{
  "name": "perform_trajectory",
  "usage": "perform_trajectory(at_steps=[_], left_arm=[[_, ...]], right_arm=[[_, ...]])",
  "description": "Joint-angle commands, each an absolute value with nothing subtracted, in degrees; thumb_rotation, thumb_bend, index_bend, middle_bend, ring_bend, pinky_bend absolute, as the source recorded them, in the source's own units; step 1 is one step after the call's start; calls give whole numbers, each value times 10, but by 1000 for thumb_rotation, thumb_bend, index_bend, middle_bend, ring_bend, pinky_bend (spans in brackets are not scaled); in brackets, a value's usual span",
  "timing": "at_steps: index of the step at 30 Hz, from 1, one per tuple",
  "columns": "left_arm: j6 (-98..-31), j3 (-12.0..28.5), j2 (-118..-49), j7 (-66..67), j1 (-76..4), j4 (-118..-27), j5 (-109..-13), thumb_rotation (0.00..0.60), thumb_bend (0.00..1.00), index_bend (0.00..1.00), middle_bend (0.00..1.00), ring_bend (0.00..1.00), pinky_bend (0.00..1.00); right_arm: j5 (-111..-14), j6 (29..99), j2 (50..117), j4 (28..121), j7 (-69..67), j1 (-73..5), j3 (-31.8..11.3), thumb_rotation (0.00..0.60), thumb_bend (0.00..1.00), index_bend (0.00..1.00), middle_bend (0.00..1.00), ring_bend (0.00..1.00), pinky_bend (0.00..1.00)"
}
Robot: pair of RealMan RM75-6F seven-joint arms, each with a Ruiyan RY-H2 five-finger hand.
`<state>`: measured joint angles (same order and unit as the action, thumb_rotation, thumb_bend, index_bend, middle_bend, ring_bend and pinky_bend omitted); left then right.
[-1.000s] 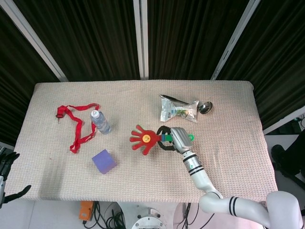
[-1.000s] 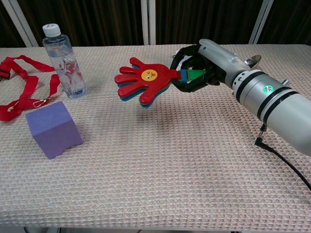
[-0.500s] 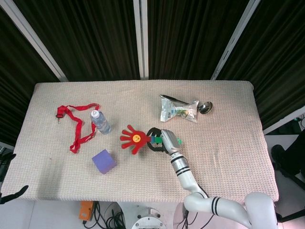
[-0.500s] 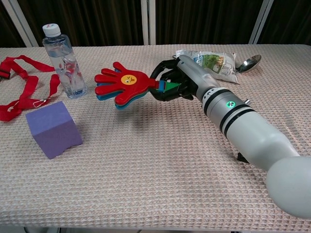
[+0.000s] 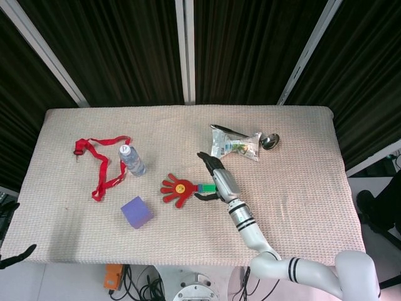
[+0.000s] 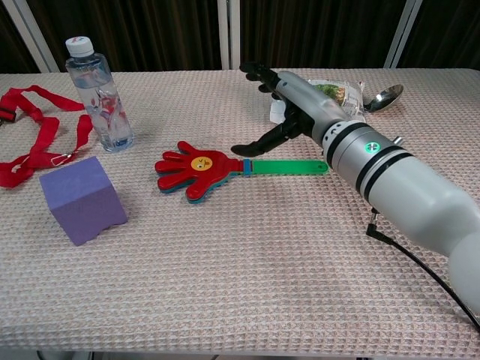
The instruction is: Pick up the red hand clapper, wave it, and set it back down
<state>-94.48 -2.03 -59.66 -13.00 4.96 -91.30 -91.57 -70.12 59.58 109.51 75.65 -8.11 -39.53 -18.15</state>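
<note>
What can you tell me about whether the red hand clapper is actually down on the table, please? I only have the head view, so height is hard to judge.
Observer: In the chest view the red hand clapper lies flat on the table, and its green handle is down too.
Operator: Thank you. Is the right hand holding it?
Observer: No. The right hand holds nothing; its fingers are spread and raised well above the handle.
Operator: And the thumb?
Observer: The thumb reaches low, close to the handle's blue collar; I cannot tell whether it touches.
</note>
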Motion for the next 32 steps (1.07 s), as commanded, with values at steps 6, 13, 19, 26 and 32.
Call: perform_trajectory(at_steps=[6,13,19,26,32], left_arm=[[-942,-19,-597,-120,47,-918,-917,600,133,102,66,0,64],[-950,-10,-601,-93,46,-927,-915,600,133,102,66,0,63],[-950,-9,-603,-71,45,-932,-916,600,132,102,66,0,62],[-951,-15,-610,-50,50,-922,-920,600,133,102,67,0,61],[-948,-13,-612,-52,46,-917,-921,600,133,102,67,0,60]], right_arm=[[-797,717,911,923,-8,-303,-134,600,122,0,0,0,0],[-776,816,733,1032,281,-178,-36,600,152,0,0,0,0],[-791,901,683,992,187,-72,23,600,152,0,0,0,0],[-797,960,690,902,68,-2,29,600,153,0,0,0,0],[-809,969,703,865,42,23,30,600,156,0,0,0,0]])
